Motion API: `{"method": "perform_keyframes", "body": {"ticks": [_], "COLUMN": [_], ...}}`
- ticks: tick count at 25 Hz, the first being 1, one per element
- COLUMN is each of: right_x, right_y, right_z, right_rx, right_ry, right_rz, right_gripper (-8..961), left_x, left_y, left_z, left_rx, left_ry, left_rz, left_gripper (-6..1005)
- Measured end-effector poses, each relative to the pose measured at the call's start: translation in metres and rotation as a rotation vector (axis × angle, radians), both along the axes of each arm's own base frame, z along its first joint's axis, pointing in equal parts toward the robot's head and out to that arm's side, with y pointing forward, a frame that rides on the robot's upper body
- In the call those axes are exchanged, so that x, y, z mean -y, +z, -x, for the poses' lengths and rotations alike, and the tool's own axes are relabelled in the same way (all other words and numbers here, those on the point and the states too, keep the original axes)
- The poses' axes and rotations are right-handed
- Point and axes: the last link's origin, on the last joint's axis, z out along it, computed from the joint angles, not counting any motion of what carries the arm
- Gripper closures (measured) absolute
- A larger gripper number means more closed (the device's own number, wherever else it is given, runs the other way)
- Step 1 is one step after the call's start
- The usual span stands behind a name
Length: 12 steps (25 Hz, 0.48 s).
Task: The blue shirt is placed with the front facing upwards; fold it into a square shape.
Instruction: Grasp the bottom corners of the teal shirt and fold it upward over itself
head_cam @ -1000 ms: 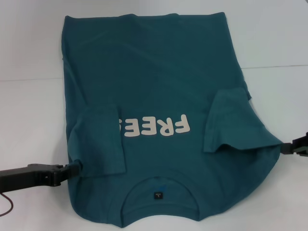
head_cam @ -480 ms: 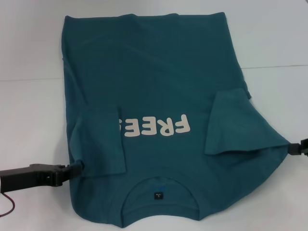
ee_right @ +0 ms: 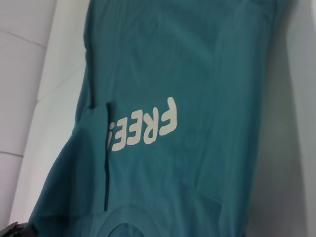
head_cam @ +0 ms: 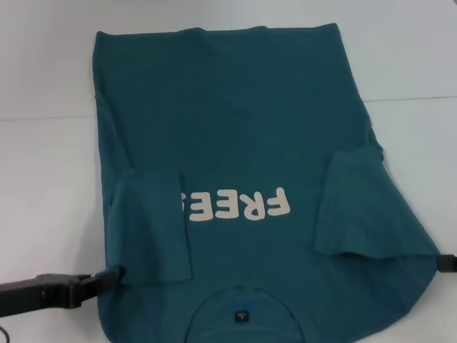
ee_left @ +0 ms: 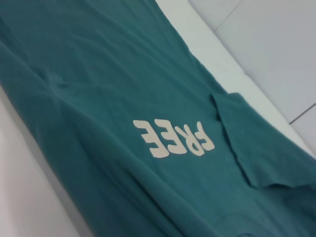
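Blue shirt (head_cam: 243, 136) spread front-up across the white table (head_cam: 43, 179), collar nearest the robot, both sleeves (head_cam: 153, 225) already folded inward over the chest beside the cream lettering (head_cam: 239, 206). Probably dragging or tensioning the shoulder line now: best done with an even pull on both sides, low to the surface, without undoing the sleeve folds. Left gripper (head_cam: 107, 277) clamped on the shoulder edge. Right gripper (head_cam: 445, 262) barely in view at the opposite shoulder; grip impossible to judge.
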Motion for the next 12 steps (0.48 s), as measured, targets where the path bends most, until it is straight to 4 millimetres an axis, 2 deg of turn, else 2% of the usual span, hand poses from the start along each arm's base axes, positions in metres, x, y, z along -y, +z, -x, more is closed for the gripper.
{"method": "perform_keyframes", "body": {"ticks": [5,12], "right_x": [0.017,0.041], "right_y": [-0.005,-0.011], "right_z": [-0.006,-0.013], "right_rx": [-0.019,-0.049], "right_ry": [0.007,-0.009], "right_rz": [0.013,0.043], "right_gripper": [953,953], "left_x": [0.015,0.035], "left_y": [0.008,0.008], "left_z": [0.004,0.009], "left_rx": [0.051,0.093], "left_ry": [0.016,0.039], "left_rz": [0.011,0.041], "left_gripper": [963,963]}}
